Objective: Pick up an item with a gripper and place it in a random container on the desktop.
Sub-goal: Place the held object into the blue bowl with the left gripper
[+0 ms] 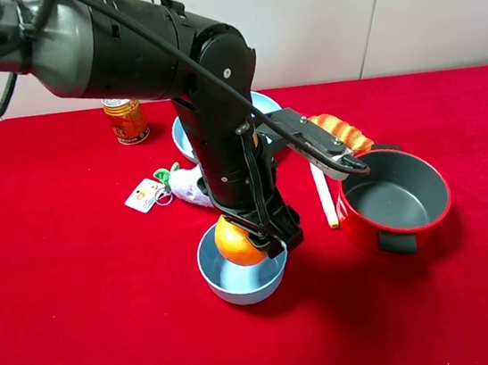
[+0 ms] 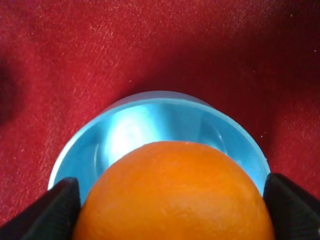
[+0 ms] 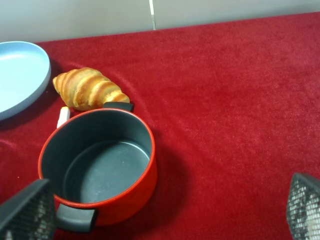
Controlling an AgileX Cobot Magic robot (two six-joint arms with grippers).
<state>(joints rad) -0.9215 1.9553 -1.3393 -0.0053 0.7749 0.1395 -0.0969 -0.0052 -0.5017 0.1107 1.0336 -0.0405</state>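
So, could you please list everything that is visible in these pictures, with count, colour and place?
orange: 1, orange, held just over the bowl
bowl: 1, light blue, front middle of the table
plate: 1, light blue, behind the left arm
croissant: 1, golden brown, between plate and pot
pot: 1, red with grey inside, empty, right of the bowl
white stick: 1, white, lying between bowl and pot
can: 1, orange-gold, back left
plush toy: 1, grey-white, behind the bowl
table: 1, red cloth, under everything
left arm: 1, black, reaching over the middle
left pincer: 1, black, shut on the orange
right pincer: 1, black, open, above the table near the pot
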